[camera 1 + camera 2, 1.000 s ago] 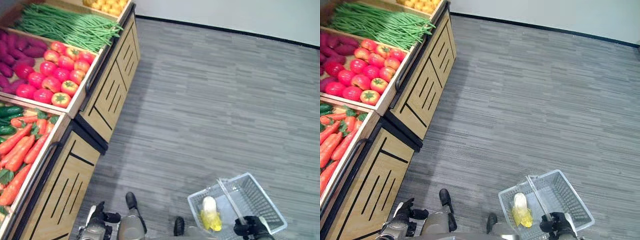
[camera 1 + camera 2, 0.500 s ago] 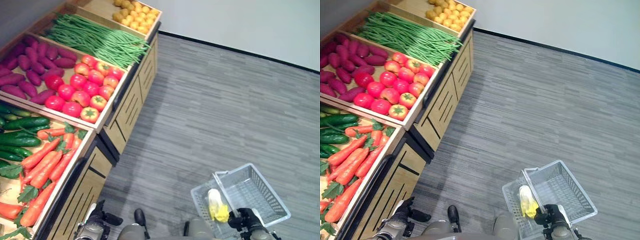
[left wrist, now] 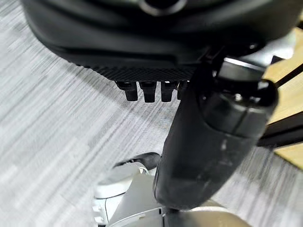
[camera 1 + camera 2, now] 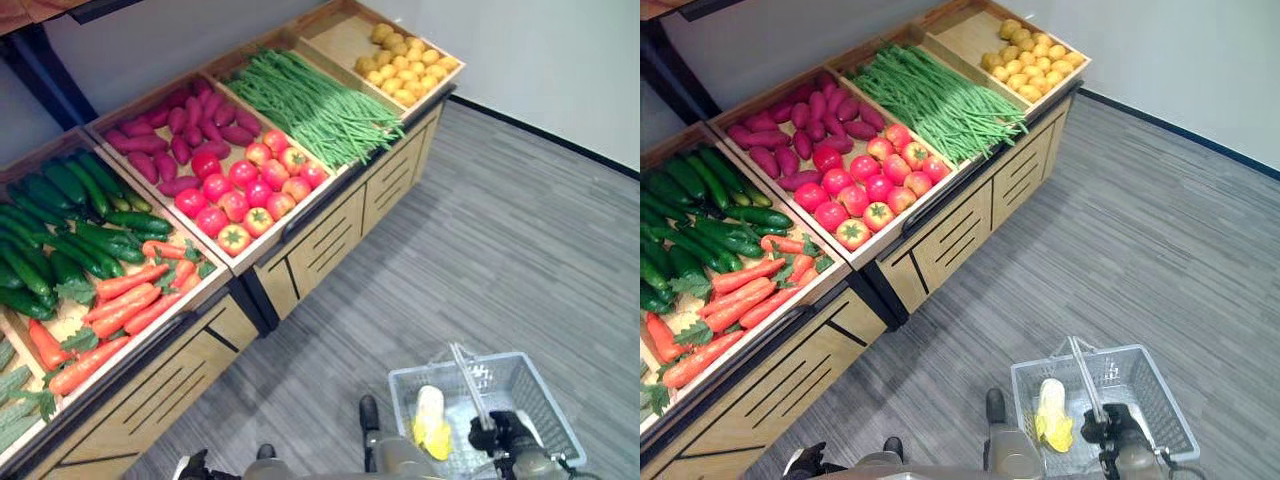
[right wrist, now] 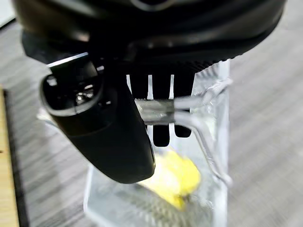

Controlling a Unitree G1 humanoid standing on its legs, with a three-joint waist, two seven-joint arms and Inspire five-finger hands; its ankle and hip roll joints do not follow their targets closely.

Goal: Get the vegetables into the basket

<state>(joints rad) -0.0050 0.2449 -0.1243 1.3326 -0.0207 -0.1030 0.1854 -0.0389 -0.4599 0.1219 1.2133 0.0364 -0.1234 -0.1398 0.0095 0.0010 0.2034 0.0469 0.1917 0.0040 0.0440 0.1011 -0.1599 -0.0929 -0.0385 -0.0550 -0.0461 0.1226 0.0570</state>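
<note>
The right robot hand [image 4: 503,436] has its fingers [image 5: 161,101] and thumb curled around the handle [image 5: 165,109] of a clear wire basket [image 4: 1160,405], which holds 1 pale yellow leafy vegetable [image 4: 1051,412] and sits low over the grey floor [image 4: 520,230]. The left robot hand [image 3: 156,56] hangs over the floor with its fingers spread open, holding nothing. The wooden produce stand [image 4: 330,225], well apart from the basket, carries cucumbers [image 4: 60,225], carrots [image 4: 120,305], tomatoes [image 4: 245,190], purple sweet potatoes [image 4: 185,130], green beans [image 4: 320,105] and small yellow potatoes [image 4: 405,70].
</note>
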